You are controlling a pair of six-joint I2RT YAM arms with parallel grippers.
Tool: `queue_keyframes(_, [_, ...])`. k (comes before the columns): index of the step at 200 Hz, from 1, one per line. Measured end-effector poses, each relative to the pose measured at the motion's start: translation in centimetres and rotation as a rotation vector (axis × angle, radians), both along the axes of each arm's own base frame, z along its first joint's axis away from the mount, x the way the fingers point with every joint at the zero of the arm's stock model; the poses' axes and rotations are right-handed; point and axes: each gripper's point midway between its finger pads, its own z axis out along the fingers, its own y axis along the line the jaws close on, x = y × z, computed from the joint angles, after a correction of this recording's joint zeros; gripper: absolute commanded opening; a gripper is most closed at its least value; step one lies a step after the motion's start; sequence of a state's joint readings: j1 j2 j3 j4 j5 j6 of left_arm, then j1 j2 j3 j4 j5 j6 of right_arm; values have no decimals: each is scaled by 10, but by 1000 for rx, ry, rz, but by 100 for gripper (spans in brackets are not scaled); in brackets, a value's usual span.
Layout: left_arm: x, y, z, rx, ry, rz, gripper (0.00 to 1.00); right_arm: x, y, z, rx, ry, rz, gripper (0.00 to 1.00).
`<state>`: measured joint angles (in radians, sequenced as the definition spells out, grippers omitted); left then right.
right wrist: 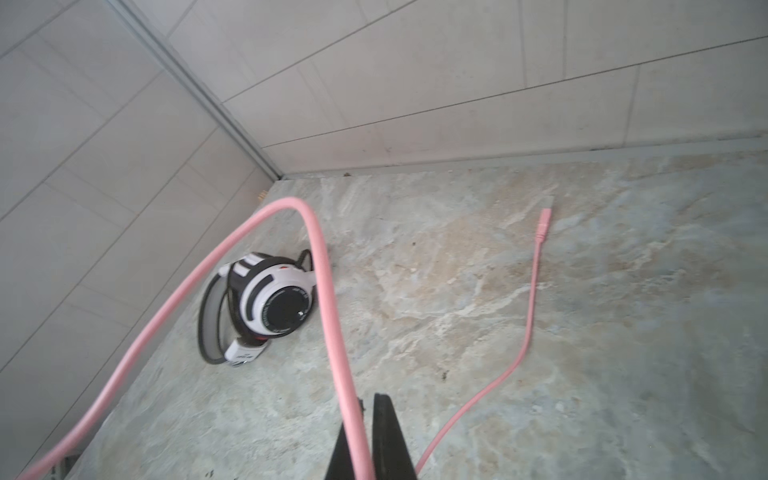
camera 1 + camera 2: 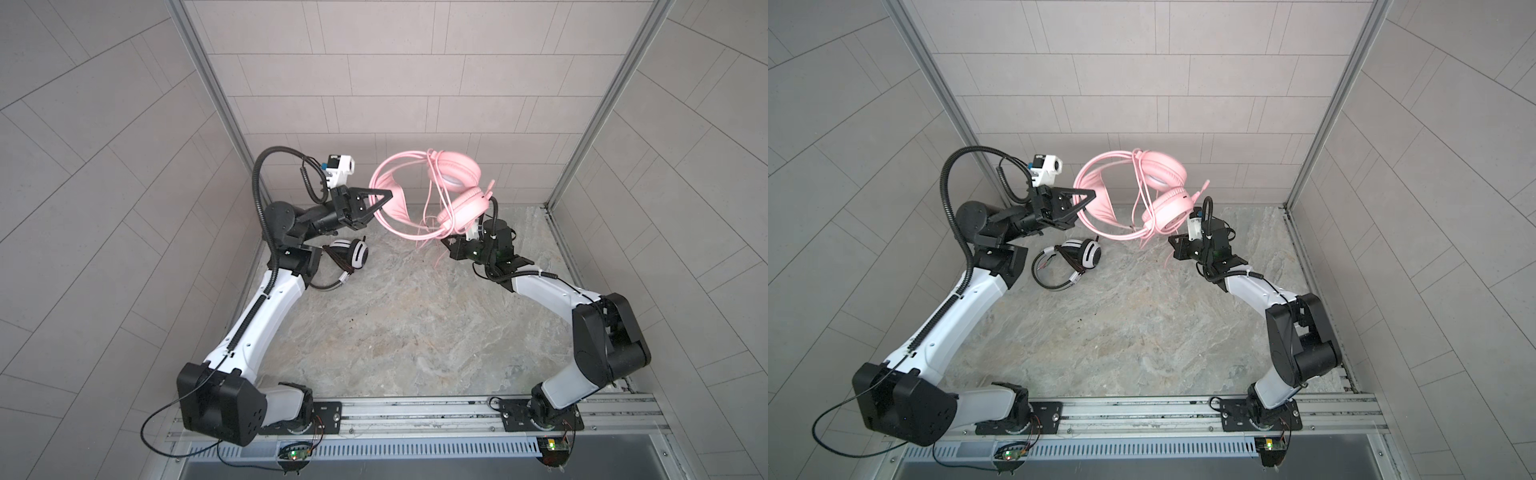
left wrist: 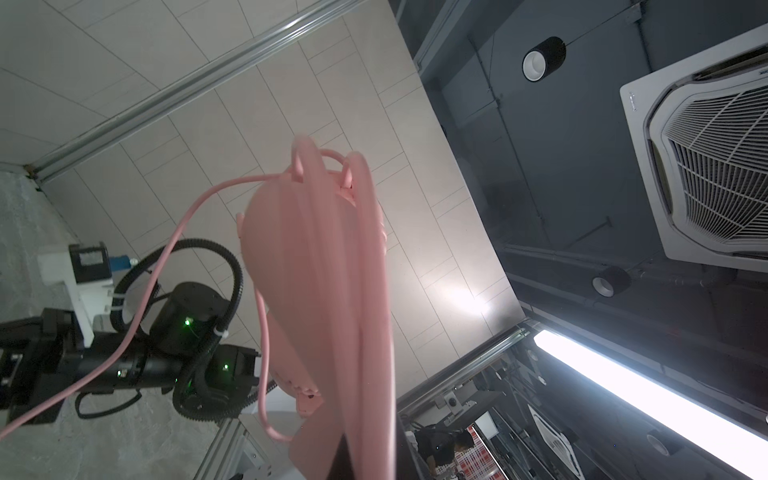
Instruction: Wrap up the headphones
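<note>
Two headsets were there. Left gripper [image 2: 384,198] pinched the pink headset [image 2: 432,191] by its band, up in the air. The striped one [image 2: 353,254] lay below it on the table [image 2: 395,332]. Right gripper [image 1: 365,449] squeezed the pink cord [image 1: 324,291]. I think it should loop snugly round the band, never yanking.

Twin overhead views share table [image 2: 395,332], wrist cameras close, diverging

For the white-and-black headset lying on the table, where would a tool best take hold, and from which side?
Probably the thin black headband, from above: in a top view it arcs out left of the striped earcup over bare table, slim enough for the jaws. The earcup looks too broad and has cable bunched against it.
</note>
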<state>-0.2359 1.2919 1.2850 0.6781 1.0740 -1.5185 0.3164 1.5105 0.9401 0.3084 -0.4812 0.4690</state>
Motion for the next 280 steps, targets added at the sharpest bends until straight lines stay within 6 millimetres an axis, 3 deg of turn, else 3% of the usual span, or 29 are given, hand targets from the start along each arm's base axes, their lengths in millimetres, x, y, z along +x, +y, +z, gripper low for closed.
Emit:
queue_keyframes(36, [31, 16, 18, 90, -93, 240, 0, -67, 25, 19, -34, -55, 73, 0])
queue_keyframes(63, [83, 42, 9, 165, -96, 431, 0, -133, 39, 49, -69, -136, 152, 0])
queue_keyframes(78, [121, 57, -13, 238, -61, 528, 0, -167, 38, 66, -74, -186, 182, 0])
queue_keyframes(98, [159, 73, -52, 352, 1, 624, 0, -198, 28, 77, -93, -217, 192, 0])
queue_keyframes(131, [188, 103, -111, 520, 115, 719, 0, -220, 3, 78, -170, -217, 159, 0])
queue_keyframes(152, [191, 116, -131, 602, 146, 759, 0, -227, -10, 88, -199, -213, 144, 0])
queue_keyframes(176, [189, 121, -139, 670, 141, 770, 0, -233, -18, 112, -215, -235, 143, 0])
queue_keyframes(208, [181, 99, -144, 777, 68, 706, 0, -231, -27, 141, -279, -296, 123, 0])
queue_keyframes(253, [132, 50, -177, 1040, -48, 496, 0, -202, -50, 196, -457, -452, -48, 0])
queue_keyframes(280, [87, 45, -195, 1164, -76, 340, 0, -173, -65, 223, -567, -493, -165, 0])
